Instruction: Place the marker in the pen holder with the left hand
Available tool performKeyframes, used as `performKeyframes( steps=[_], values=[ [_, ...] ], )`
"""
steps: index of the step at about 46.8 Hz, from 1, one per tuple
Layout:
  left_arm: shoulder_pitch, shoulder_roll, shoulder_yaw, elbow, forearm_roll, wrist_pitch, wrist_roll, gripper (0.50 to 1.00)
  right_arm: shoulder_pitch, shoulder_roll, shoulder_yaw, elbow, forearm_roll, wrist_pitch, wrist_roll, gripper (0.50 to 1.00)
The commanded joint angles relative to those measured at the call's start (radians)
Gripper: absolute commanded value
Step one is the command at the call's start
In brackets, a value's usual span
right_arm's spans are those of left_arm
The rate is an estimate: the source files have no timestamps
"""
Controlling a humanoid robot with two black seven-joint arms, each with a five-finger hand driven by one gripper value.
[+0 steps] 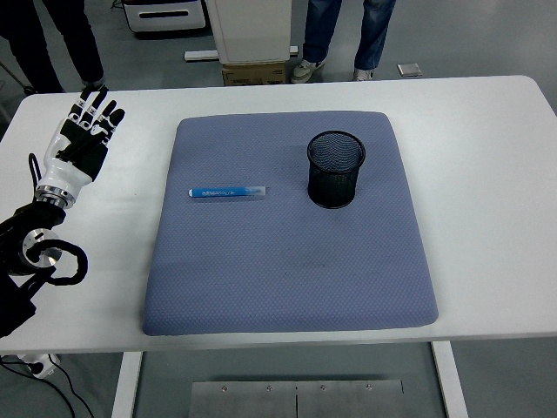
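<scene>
A blue marker (227, 192) with a pale cap lies flat on the blue-grey mat (287, 287), left of centre. A black mesh pen holder (335, 169) stands upright on the mat to the marker's right. My left hand (85, 131) is over the table's far left, well left of the mat and apart from the marker. Its fingers are spread and hold nothing.
The white table (487, 174) runs around the mat on all sides. Two people's legs (348, 35) stand beyond the far edge, with a white cabinet and a cardboard box (252, 74) on the floor there.
</scene>
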Motion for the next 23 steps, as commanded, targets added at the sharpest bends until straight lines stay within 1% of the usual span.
performKeyframes(
  steps=[1, 8, 15, 21, 22, 23],
  values=[
    [-0.008, 0.0, 0.002, 0.0, 0.004, 0.011, 0.002, 1.0, -0.001, 0.0, 0.0, 0.0, 0.0, 0.0, 0.0, 1.0],
    [-0.012, 0.009, 0.008, -0.002, 0.027, 0.069, 0.009, 1.0, -0.001, 0.0, 0.0, 0.0, 0.0, 0.0, 0.0, 1.0],
    [-0.012, 0.014, 0.018, -0.003, 0.043, 0.074, 0.011, 1.0, -0.001, 0.0, 0.0, 0.0, 0.0, 0.0, 0.0, 1.0],
    [-0.031, 0.015, 0.058, -0.006, 0.049, 0.072, 0.011, 1.0, -0.001, 0.0, 0.0, 0.0, 0.0, 0.0, 0.0, 1.0],
    [-0.07, 0.02, 0.11, -0.005, 0.049, 0.072, 0.011, 1.0, -0.001, 0.0, 0.0, 0.0, 0.0, 0.0, 0.0, 1.0],
    [-0.084, 0.021, 0.135, -0.005, 0.047, 0.072, 0.011, 1.0, -0.001, 0.0, 0.0, 0.0, 0.0, 0.0, 0.0, 1.0]
  ],
)
